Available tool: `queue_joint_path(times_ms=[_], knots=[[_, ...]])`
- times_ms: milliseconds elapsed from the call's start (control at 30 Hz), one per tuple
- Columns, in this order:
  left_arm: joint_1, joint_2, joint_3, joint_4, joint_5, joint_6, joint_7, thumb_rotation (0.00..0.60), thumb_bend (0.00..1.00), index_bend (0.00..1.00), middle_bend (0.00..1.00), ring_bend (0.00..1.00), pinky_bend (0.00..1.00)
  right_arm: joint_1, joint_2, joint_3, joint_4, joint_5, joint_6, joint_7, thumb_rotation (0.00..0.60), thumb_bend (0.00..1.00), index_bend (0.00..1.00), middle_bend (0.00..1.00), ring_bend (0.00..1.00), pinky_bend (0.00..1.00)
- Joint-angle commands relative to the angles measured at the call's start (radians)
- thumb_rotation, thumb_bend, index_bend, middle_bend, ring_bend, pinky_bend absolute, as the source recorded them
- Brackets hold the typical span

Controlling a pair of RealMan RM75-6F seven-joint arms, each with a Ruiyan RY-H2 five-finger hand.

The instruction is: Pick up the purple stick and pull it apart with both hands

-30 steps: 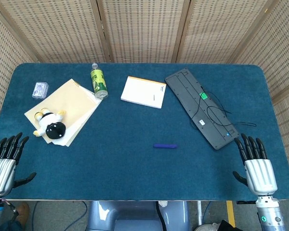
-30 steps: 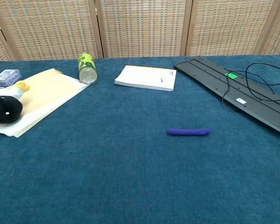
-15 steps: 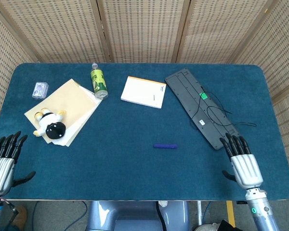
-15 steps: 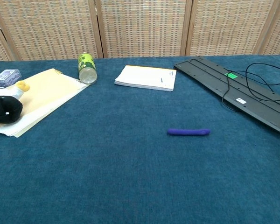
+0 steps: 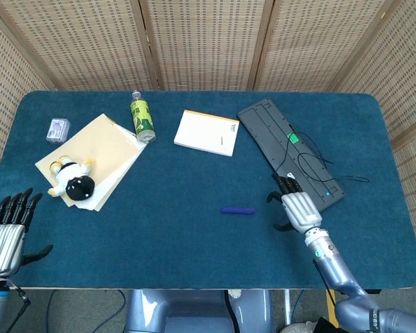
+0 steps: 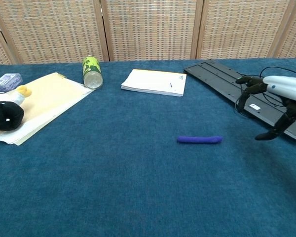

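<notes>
Right hand point(image 5: 295, 203) (empty) near purple stick point(image 5: 237, 210)

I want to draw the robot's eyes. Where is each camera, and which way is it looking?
Head view: up high, looking steeply down at the whole table; both the left hand and right hand show.
Chest view: low, looking slantingly down across the table toward the wicker screen; only the right hand shows.
Both share the purple stick, keyboard, notepad, bottle and right hand.
</notes>
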Motion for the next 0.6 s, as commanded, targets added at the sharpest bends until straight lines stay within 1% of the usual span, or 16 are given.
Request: queue_joint_path(times_ms=[33,333,600], knots=[[-0.003,-0.006,-0.002,0.002,-0.007,-0.003,0.009,0.6,0.0,0.0,0.0,0.0,0.0,0.055,-0.071,0.026,0.056,0.095,-0.062,-0.028,0.6,0.32,0.45,0.0,0.0,0.0],[-0.011,-0.018,-0.007,0.008,-0.029,-0.014,0.024,0.6,0.0,0.0,0.0,0.0,0.0,0.13,-0.196,0.024,0.138,0.221,-0.084,-0.132,0.6,0.41,0.47,0.0,0.0,0.0],[-0.012,-0.018,-0.004,0.007,-0.03,-0.013,0.025,0.6,0.0,0.0,0.0,0.0,0.0,0.166,-0.255,0.026,0.172,0.281,-0.076,-0.172,0.6,0.46,0.48,0.0,0.0,0.0]])
